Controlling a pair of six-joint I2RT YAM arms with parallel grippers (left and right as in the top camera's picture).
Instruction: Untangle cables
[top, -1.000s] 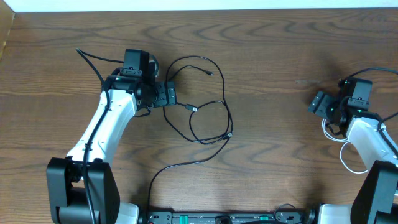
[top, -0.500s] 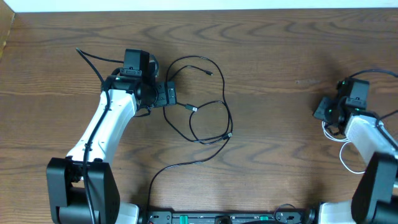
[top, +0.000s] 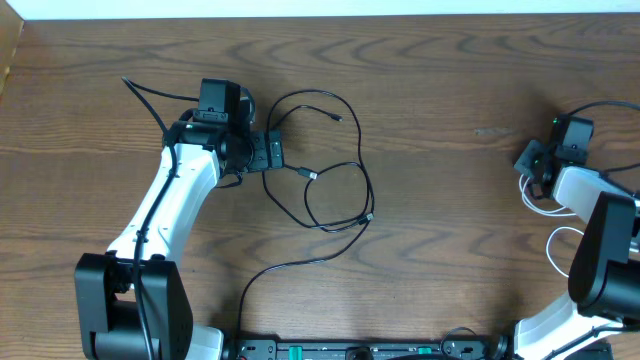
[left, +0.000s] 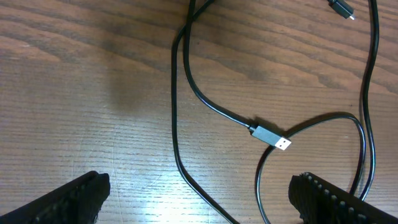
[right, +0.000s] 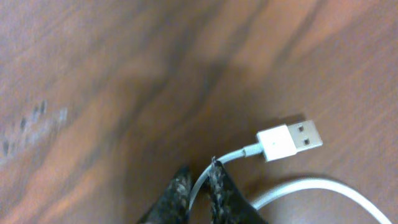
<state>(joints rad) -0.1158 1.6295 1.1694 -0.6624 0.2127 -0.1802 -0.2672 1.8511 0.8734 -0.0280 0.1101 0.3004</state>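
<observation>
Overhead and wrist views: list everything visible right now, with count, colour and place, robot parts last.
table: one; brown wood grain; under everything.
black cables: number unclear in the tangle, three plug ends showing; black; looped at the middle of the table.
white cable: one; white, with a USB plug; near the right edge of the table.
left gripper: one; black fingers, open; above the black loops.
right gripper: one; black fingers, shut on the white cable just behind its plug.
</observation>
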